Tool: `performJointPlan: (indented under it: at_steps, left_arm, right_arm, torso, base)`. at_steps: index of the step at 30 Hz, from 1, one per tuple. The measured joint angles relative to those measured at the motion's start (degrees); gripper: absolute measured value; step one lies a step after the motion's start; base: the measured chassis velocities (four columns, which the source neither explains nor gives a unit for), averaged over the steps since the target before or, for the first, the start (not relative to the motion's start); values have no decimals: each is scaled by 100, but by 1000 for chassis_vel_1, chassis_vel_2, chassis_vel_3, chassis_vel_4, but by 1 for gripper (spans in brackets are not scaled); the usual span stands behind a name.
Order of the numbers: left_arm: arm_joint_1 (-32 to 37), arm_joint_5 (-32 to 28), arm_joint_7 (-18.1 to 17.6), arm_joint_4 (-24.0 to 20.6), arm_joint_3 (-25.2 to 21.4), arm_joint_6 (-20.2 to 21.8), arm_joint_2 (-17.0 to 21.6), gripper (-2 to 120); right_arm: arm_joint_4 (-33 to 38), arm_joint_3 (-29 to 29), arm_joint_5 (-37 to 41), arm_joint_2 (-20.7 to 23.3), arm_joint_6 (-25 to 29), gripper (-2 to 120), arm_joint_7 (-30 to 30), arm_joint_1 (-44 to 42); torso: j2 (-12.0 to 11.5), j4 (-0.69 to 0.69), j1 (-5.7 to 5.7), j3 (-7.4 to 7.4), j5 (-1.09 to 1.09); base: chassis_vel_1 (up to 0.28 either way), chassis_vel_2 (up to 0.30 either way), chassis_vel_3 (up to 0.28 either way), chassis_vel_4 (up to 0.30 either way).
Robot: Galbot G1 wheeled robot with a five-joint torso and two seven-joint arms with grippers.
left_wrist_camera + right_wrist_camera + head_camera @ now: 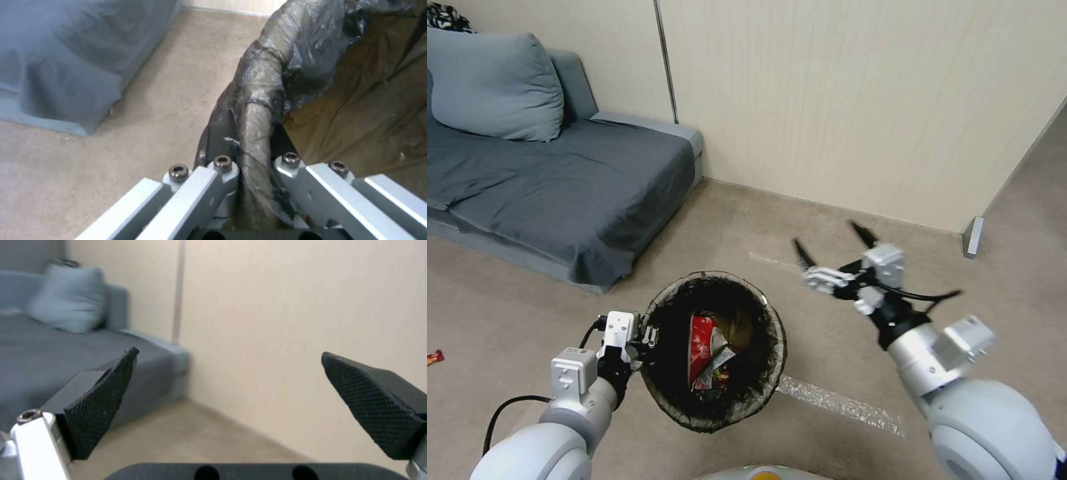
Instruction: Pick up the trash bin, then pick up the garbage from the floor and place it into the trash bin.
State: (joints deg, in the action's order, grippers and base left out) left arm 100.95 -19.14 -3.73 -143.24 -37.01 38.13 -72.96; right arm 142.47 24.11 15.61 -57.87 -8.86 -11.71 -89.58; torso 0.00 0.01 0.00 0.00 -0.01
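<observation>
- Left gripper [650, 335] has its fingers clenched on the bin [715, 407] rim, keeping it off the floor and mouth-up to receive litter.
- Red packets [702, 347] lie inside.
- Right gripper [832, 249] hangs beside it, fingers spread, holding nothing.
- A wrapper [434, 357] lies on the floor.

Thin dark plastic bag [764, 313] over rim of trash bin [256, 110]: crinkled, semi-glossy, translucent brown where stretched. Red packets [702, 347] inside: glossy printed foil or film, crumpled, probably plastic-laminated. Left gripper [650, 335], clamped on the bagged rim: brushed light-grey metal links, dark socket-head screws. Right gripper [832, 243], held spread: fingertips [100, 403] matt black rubber-like pads, fine diamond-knurled texture; white glossy housing behind. Arm shells: smooth satin silver-white plastic. Carpet [507, 293]: beige, short-pile, matt. Tape strip [840, 403] on carpet: clear, shiny, wrinkled. Sofa [560, 180] and cushion [494, 83]: grey-blue woven cloth, matt, softly creased. Wall [860, 100]: cream panel, faint vertical grain, low sheen.
</observation>
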Motion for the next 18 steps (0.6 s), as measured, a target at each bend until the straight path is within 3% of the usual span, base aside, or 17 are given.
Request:
performJointPlan:
  at_steps: [2, 5, 6, 9, 18]
  left_arm:
    - [9, -11, -2, 0, -53, -1, -8, 2]
    - [61, -32, 3, 0, -161, -1, -2, 2]
    - [61, -32, 3, 0, -161, -1, -2, 2]
    - [69, -42, 5, 0, -201, 0, 17, 2]
    - [62, -30, -2, 0, -124, 81, -58, 2]
  right_arm:
    - [-91, 196, -251, -214, 168, 100, 153, -248]
    - [-410, 572, -787, -1050, 730, 100, 373, -947]
    - [-410, 572, -787, -1050, 730, 100, 373, -947]
    - [-715, 807, -1135, -1655, 1322, 100, 565, -1412]
    - [-1028, 995, -1422, -2396, 2183, 100, 833, -2147]
  torso:
    - [0, -1, 0, 0, 1]
    - [0, -1, 0, 0, 2]
    - [0, -1, 0, 0, 2]
    - [0, -1, 0, 0, 1]
    - [0, -1, 0, 0, 0]
  base:
    - [0, 0, 0, 0]
    - [0, 0, 0, 0]
    - [0, 0, 0, 0]
    - [0, 0, 0, 0]
    - [0, 0, 0, 0]
